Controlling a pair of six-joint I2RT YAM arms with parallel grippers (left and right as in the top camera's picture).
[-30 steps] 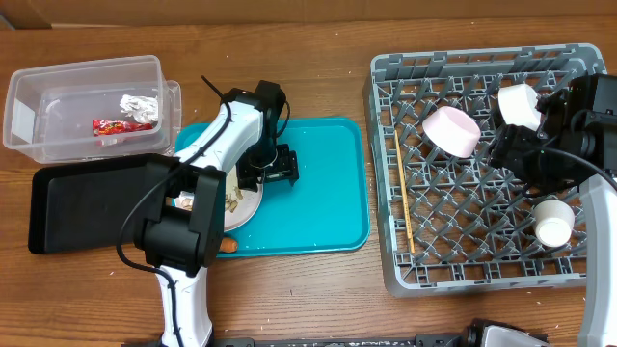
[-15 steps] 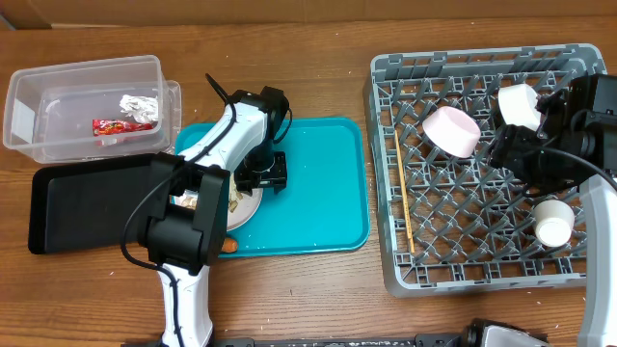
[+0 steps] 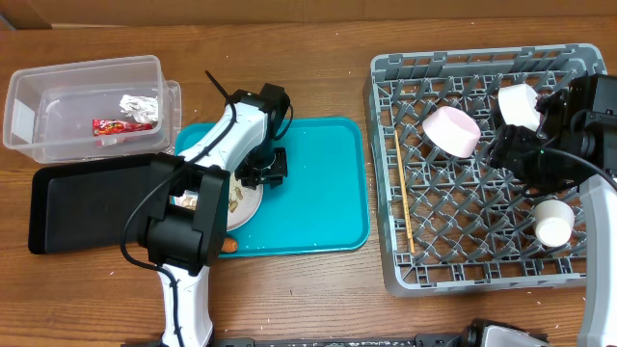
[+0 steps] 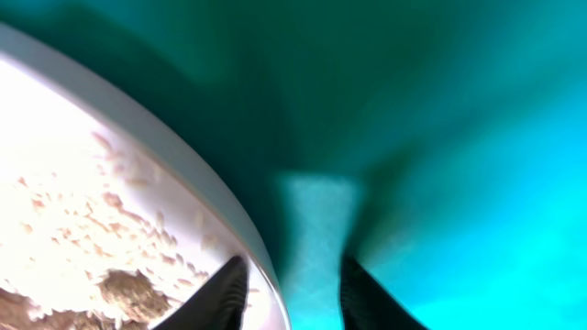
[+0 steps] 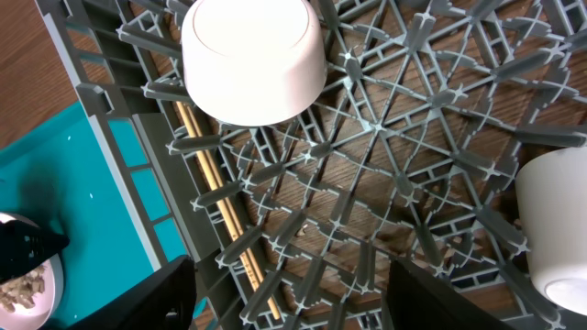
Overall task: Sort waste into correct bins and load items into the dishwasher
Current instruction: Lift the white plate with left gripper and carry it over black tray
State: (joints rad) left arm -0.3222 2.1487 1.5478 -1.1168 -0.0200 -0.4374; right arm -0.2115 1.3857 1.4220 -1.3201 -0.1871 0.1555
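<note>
The round white plate [image 3: 243,200] lies on the teal tray [image 3: 318,198] with white rice scraps [image 4: 92,211] and tan nut shells [image 4: 119,289] on it. My left gripper [image 3: 266,172] is closing, low at the plate's right rim; in the left wrist view [image 4: 293,295] one finger is over the plate [image 4: 110,165] and the other over the tray. A small carrot [image 3: 228,245] lies at the tray's front edge. My right gripper [image 3: 511,149] hovers open and empty over the grey dish rack [image 3: 386,116]. In the rack are two bowls [image 3: 451,130] [image 3: 519,104], a cup [image 3: 554,222] and chopsticks [image 3: 403,193].
The clear tub [image 3: 29,96] at the far left holds the foil ball [image 3: 138,104] and the red wrapper [image 3: 120,125]. The black tray [image 3: 87,207] lies in front of it, beside the teal tray. The right wrist view shows a bowl [image 5: 254,60], chopsticks [image 5: 220,211] and the cup [image 5: 559,229].
My left gripper has slid a little left across the teal tray, up to the plate's rim. The right arm has not moved.
</note>
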